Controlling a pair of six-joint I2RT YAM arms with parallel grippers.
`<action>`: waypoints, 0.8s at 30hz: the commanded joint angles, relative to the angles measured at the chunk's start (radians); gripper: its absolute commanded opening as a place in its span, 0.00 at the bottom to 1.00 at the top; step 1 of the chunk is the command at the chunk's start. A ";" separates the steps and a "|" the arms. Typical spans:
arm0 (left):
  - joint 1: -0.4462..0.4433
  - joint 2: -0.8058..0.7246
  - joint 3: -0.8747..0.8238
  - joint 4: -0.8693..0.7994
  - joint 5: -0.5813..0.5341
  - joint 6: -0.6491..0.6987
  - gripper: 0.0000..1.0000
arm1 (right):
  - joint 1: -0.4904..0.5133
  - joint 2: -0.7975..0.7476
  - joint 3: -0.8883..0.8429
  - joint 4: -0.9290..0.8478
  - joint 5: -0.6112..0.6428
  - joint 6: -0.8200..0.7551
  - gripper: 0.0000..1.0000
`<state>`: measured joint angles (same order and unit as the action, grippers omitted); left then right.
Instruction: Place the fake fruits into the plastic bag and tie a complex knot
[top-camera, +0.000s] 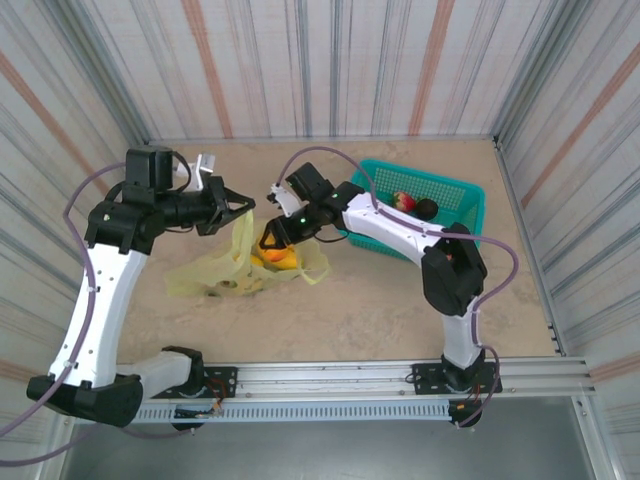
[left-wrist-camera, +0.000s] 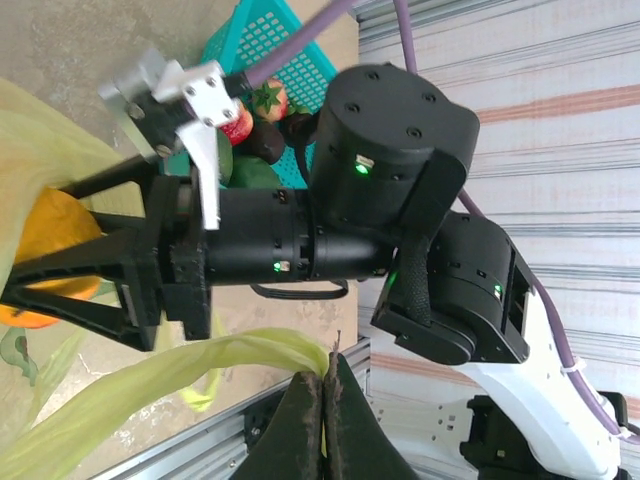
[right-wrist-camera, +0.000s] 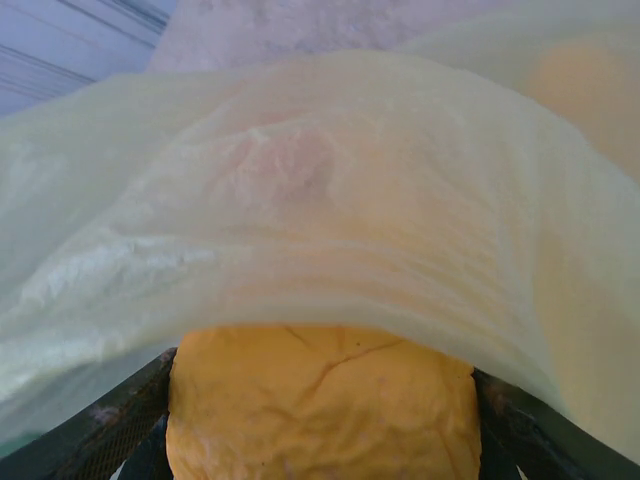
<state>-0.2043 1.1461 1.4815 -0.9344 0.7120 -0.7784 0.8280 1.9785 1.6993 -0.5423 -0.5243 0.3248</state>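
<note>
A: Where's the glossy orange plastic fruit (right-wrist-camera: 320, 405)?

B: Clamped in the right gripper (top-camera: 270, 245), at the mouth of the thin yellow-green plastic bag (top-camera: 200, 275), left of centre. The left gripper (left-wrist-camera: 325, 385) pinches the bag's rim. Hold that rim high, then release the fruit deep inside.

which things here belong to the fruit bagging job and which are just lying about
Job:
plastic bag, handle pinched in the shut left pincer
orange fruit, gripped by the right pincer
strawberry and dark fruit, not yet bagged

Lying about:
teal basket, only holding the unbagged fruit
</note>
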 joint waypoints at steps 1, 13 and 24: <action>0.028 -0.003 -0.003 -0.031 -0.012 0.030 0.00 | 0.072 0.054 0.074 0.046 -0.037 0.042 0.64; 0.067 0.019 0.038 0.059 -0.062 -0.038 0.00 | 0.174 0.198 0.205 0.321 -0.120 0.286 0.70; 0.080 0.000 0.007 0.059 -0.078 -0.035 0.00 | 0.161 0.136 0.145 0.286 -0.098 0.253 0.88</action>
<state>-0.1364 1.1755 1.4979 -0.8852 0.6498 -0.8158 0.9958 2.1704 1.8507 -0.2138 -0.6228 0.6109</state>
